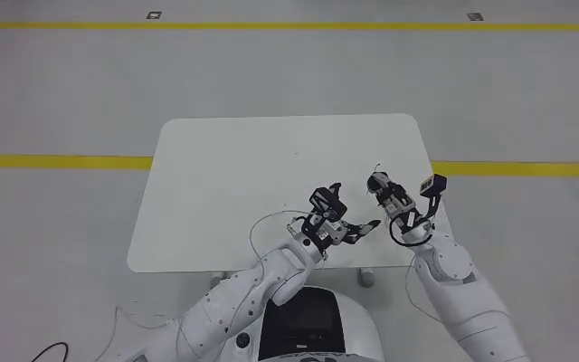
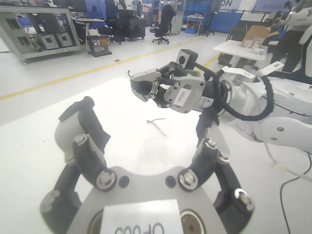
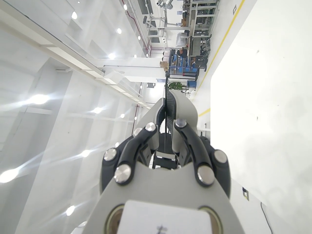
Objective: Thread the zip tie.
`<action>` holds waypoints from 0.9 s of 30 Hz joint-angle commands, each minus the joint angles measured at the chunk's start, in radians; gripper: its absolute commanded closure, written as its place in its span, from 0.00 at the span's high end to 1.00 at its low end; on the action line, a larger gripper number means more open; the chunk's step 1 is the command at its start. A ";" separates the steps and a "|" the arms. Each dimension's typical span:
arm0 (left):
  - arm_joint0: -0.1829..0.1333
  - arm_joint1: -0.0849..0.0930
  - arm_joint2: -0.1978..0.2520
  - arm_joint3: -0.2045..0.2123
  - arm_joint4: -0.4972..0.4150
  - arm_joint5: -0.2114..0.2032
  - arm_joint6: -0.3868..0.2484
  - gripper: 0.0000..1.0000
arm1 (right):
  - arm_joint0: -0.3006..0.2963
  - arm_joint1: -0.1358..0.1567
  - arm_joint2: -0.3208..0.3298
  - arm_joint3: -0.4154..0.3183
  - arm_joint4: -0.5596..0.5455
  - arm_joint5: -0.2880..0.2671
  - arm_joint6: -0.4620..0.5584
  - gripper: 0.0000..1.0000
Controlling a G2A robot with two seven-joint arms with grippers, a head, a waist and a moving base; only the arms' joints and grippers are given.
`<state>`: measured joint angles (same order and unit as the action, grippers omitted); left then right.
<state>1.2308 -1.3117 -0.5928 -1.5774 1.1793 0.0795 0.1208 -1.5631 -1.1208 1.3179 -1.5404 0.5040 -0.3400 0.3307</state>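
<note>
- R gripper (image 3: 168,98): fingers closed flat together, clamped on the zip tie (image 3: 166,83).
- Zip tie: thin black strap, runs lengthwise between the R pads. A short end sticks out past the fingertips, and the rest runs back toward the gripper body.
- From the L wrist cam, R gripper (image 2: 136,86) hangs above the table (image 2: 36,147), not touching it. Small black tie tip (image 2: 129,73) shows at its nose.
- L gripper (image 2: 143,110): fingers spread wide, nothing between them. It is pointed toward the R gripper, with a clear gap between the two.
- Top cam: L gripper (image 1: 353,210) and R gripper (image 1: 375,184) are close together over the near right part of the table (image 1: 226,181), by the robot-side edge. R gripper sits nearer the table's right edge.
- Dark strands (image 2: 156,124): thin crossed lines on the table top below the R gripper, between the L fingers as framed. Can't tell if this is an item or a shadow.
- Tie head / locking end: not made out in any cam.
</note>
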 commanded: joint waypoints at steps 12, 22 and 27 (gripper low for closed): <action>0.003 -0.003 -0.008 0.003 0.028 0.026 -0.018 1.00 | -0.006 -0.007 -0.001 -0.030 -0.017 0.000 -0.011 0.00; -0.002 -0.006 -0.007 0.006 0.055 0.034 -0.015 1.00 | -0.009 -0.009 0.009 -0.042 -0.068 0.002 -0.026 0.00; 0.005 -0.007 -0.017 0.007 0.107 0.071 -0.016 1.00 | -0.005 -0.013 0.004 -0.047 -0.084 0.014 -0.029 0.00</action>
<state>1.2355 -1.3188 -0.6084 -1.5715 1.2687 0.1398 0.1091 -1.5685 -1.1335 1.3222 -1.5879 0.4220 -0.3254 0.3012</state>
